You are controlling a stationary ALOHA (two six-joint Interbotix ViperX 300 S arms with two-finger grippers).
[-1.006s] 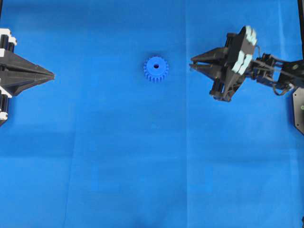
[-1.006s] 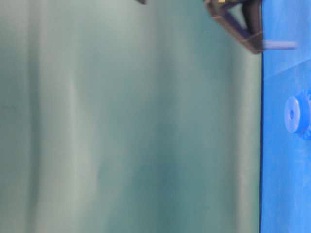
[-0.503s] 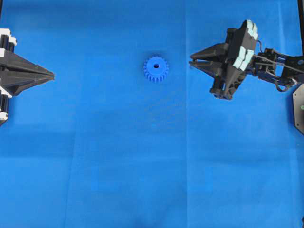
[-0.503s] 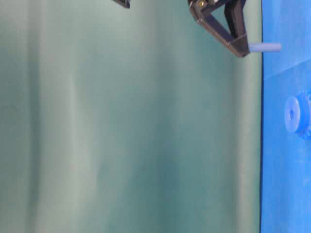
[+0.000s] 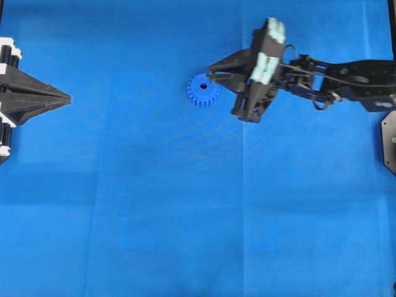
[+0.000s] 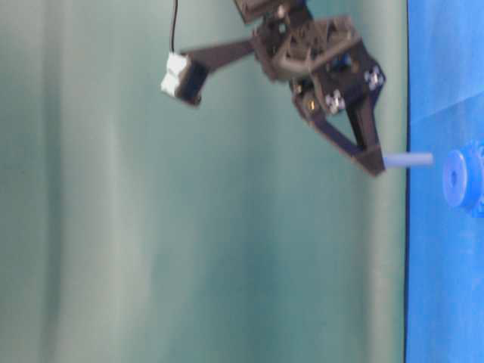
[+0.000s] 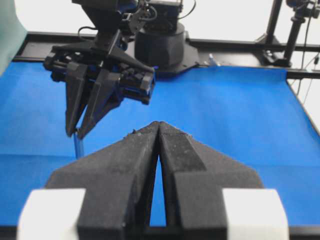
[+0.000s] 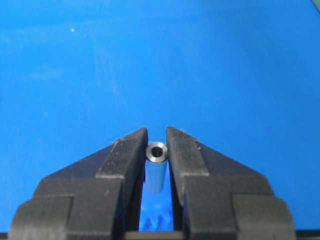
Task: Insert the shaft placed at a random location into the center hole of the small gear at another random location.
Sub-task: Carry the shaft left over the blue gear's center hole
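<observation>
Between the fingertips of the right gripper (image 8: pixel 157 145) sits the shaft (image 8: pixel 156 170), a short blue tube clamped on both sides, its open end facing the wrist camera. In the table-level view the shaft (image 6: pixel 408 159) sticks out past the black fingers (image 6: pixel 361 140) toward the blue mat (image 6: pixel 446 287), its free end just short of the small gear (image 6: pixel 461 178) and slightly to one side of the hub. From overhead the right gripper (image 5: pixel 213 73) hangs over the gear's right edge, covering a few teeth; the small gear (image 5: pixel 199 91) lies flat on the mat (image 5: pixel 185 216) and the center hole (image 5: pixel 203 86) is not covered. A few blue teeth show at the bottom of the right wrist view, beneath the shaft.

At the left edge of the overhead view, the left gripper (image 5: pixel 65 98) rests well apart from the gear, its jaws pressed together with nothing between them; the left wrist view shows the same closed black wedge (image 7: pixel 158 131) facing the right arm across the mat.

Nothing stands between shaft and gear. There are no containers on the mat.

Against the picture a second ago, the right gripper has moved from well right of the gear to directly beside it, carrying the shaft along; the gear and left gripper have not shifted.
</observation>
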